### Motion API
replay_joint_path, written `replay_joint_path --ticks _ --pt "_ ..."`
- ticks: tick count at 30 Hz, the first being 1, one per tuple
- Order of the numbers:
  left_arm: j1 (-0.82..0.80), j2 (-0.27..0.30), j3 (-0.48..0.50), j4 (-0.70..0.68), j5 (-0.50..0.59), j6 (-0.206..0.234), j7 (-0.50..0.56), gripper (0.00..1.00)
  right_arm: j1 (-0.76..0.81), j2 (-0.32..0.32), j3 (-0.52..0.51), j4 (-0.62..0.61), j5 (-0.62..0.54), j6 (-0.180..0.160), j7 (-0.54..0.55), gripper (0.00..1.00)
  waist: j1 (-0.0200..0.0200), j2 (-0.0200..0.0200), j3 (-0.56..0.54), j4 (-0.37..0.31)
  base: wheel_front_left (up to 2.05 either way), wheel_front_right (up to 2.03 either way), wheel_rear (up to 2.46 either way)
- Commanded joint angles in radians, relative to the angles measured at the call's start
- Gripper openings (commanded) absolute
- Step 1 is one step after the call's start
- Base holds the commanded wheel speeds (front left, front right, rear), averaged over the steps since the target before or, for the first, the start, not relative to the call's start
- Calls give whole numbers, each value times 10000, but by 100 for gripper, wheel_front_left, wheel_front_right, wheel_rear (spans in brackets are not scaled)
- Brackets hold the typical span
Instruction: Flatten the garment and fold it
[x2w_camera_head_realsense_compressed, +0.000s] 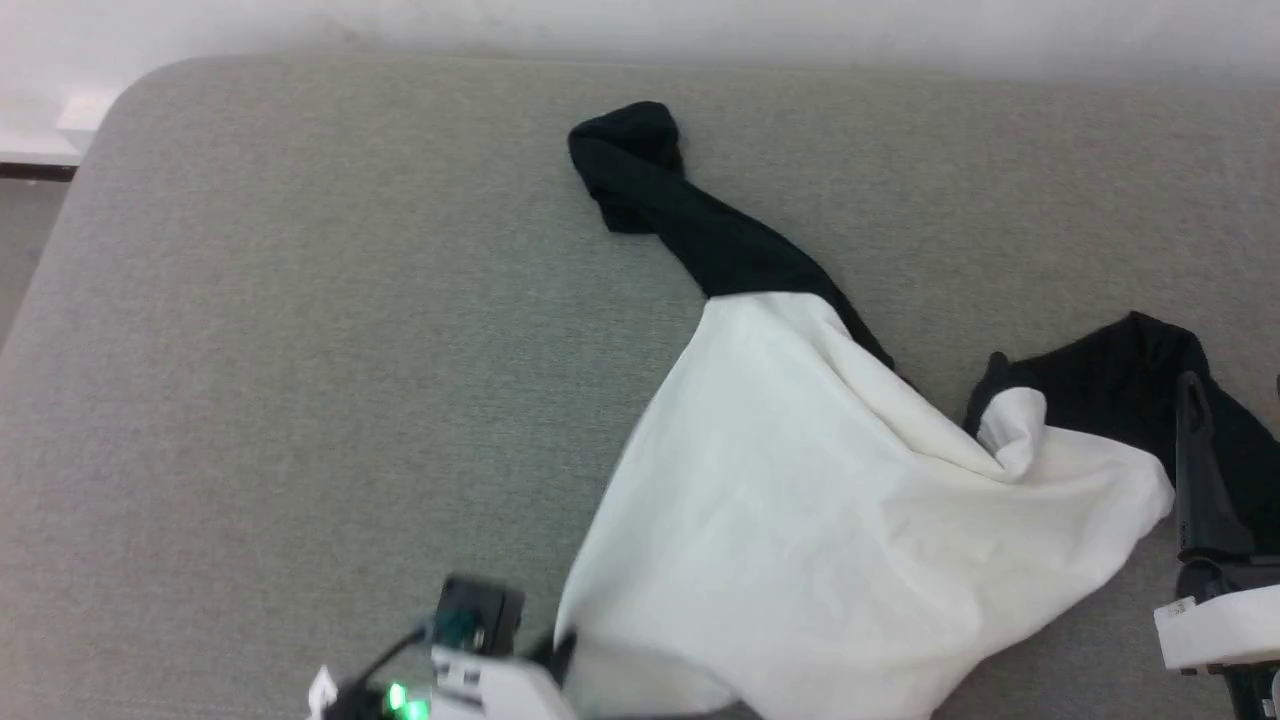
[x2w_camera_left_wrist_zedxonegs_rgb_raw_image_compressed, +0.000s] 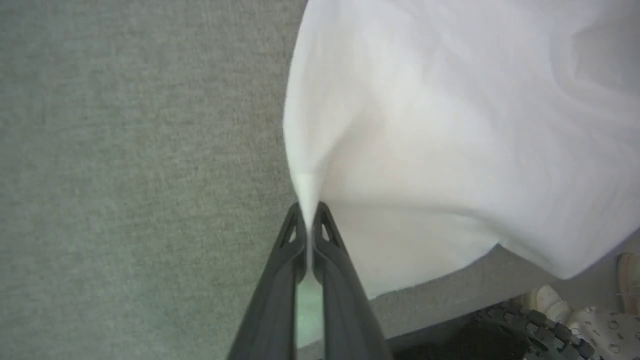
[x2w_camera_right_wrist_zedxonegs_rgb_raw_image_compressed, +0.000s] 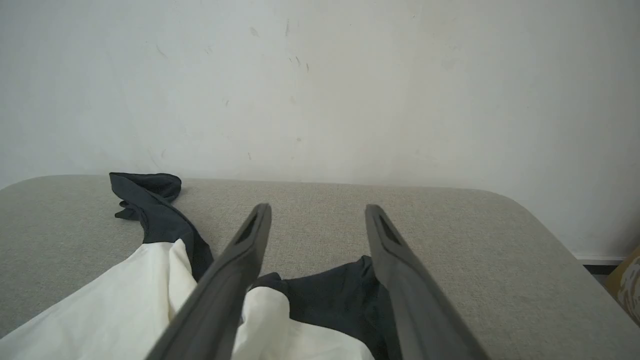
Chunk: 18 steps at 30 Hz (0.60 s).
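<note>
The left gripper (x2w_camera_left_wrist_zedxonegs_rgb_raw_image_compressed: 311, 214), two long dark fingers, is closed tight on a thin pinch of white cloth at the edge of the garment (x2w_camera_left_wrist_zedxonegs_rgb_raw_image_compressed: 425, 125), a soft T-shirt with a white body and black sleeves. From that pinch the white body spreads away, rumpled, over a grey fabric-covered table top (x2w_camera_head_realsense_compressed: 300, 350). Beyond it, one black sleeve (x2w_camera_head_realsense_compressed: 650, 190) trails off twisted toward the far edge.

The right gripper (x2w_camera_right_wrist_zedxonegs_rgb_raw_image_compressed: 317, 215) has its fingers spread wide and holds nothing. It is poised over the bunched second black sleeve (x2w_camera_head_realsense_compressed: 1120, 380); whether it touches the cloth is unclear.

The pinch looks small, so a sharp pull could slip the cloth free. With the other side unheld, a pull could also drag the shirt along in a heap rather than flatten it.
</note>
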Motion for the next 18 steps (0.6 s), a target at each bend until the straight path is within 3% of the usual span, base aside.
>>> replay_joint_path --ticks 1,5,8,9,10,11,18 --pt "575 95 36 -268 -165 168 205 0 10 31 11 -58 76 -9 29 100 -1 -1 -41 268 0 0 0" --pt "1844 55 -110 -848 -748 403 801 0 16 31 79 -89 21 -9 125 100 -1 -1 -17 549 0 0 0" --pt "1935 -101 -173 -989 -689 469 469 0 -11 31 97 -124 -26 -9 200 100 -1 -1 -22 728 0 0 0" --pt "1833 -162 -165 -989 -603 475 241 33 -17 31 112 -128 -39 -9 227 100 -1 -1 -38 769 0 0 0" --pt "1713 -211 -170 -976 -543 450 62 78 -26 31 136 -126 -49 -9 252 100 -1 -1 -62 792 0 0 0" --pt "1577 -236 -177 -976 -487 410 -69 100 -36 31 160 -122 -57 -9 275 100 -1 -1 -87 802 0 0 0" --pt "-76 -171 34 -1901 -415 -256 -509 100 -10 31 286 -84 -51 -9 361 100 -1 -1 -267 548 0 0 0"
